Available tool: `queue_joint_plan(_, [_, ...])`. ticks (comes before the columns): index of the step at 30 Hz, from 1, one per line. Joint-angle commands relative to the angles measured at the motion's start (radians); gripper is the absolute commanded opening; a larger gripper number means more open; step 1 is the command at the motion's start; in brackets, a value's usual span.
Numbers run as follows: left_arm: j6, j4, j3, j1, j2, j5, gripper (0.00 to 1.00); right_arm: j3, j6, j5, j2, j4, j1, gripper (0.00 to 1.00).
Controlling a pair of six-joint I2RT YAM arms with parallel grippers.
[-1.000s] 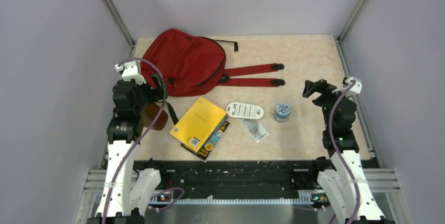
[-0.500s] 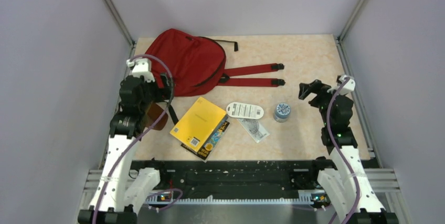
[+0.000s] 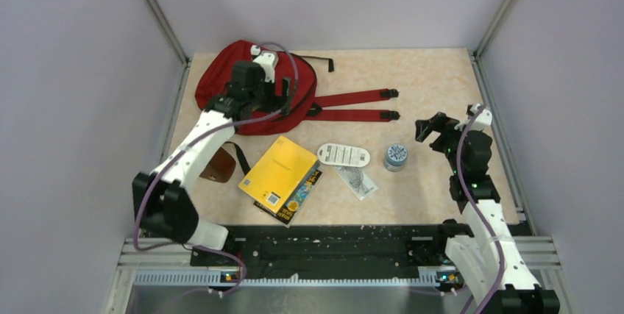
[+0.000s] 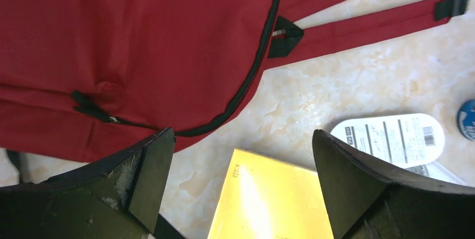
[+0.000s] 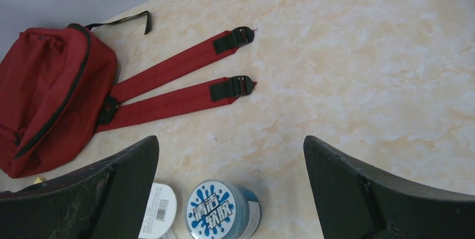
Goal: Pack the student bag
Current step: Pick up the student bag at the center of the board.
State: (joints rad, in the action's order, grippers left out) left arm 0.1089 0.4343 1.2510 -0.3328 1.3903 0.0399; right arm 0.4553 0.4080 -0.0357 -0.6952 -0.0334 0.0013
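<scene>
The student bag [image 3: 219, 82], a red backpack, lies flat at the back left, its two straps [image 3: 353, 105] trailing right. My left gripper [image 3: 265, 97] hovers open over the bag's near edge. In the left wrist view it [image 4: 241, 138] holds nothing; the bag [image 4: 140, 37] and its black zipper [image 4: 92, 110] fill the top, and a yellow book [image 4: 269, 205] lies below. My right gripper [image 3: 434, 126] stands open and empty at the right. In the right wrist view it [image 5: 229, 141] is above a blue-lidded tub [image 5: 221, 211], with the bag [image 5: 50, 93] far to the left.
In front of the bag lie the yellow book [image 3: 279, 170] on a black one [image 3: 300, 195], a white oval case [image 3: 343, 155], a clear packet [image 3: 358, 182], the blue tub [image 3: 396, 156] and a brown pouch [image 3: 217, 167]. Grey walls close in on three sides.
My left arm has swung from the table's left edge forward and right, out over the bag. The right gripper has crept slightly left. Both stayed open.
</scene>
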Motion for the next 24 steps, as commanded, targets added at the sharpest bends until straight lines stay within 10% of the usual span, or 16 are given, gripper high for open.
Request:
queue_joint_plan(1, [0.020, -0.004, 0.101, 0.000, 0.171, 0.046, 0.97, 0.055, 0.020, -0.043, -0.006, -0.032, -0.007, 0.99])
queue_joint_plan(16, [-0.025, 0.107, 0.290, 0.000, 0.554, 0.004, 0.95, 0.074, -0.005, -0.019, 0.014, 0.019, -0.007, 0.99])
queue_joint_plan(22, [-0.029, 0.108, 0.283, -0.001, 0.530, -0.031, 0.10, 0.075, -0.005, -0.019, 0.015, 0.024, -0.007, 0.99])
queue_joint_plan(24, [-0.029, 0.093, 0.278, 0.000, 0.495, -0.064, 0.00, 0.079, -0.006, -0.022, 0.014, 0.028, -0.007, 0.99])
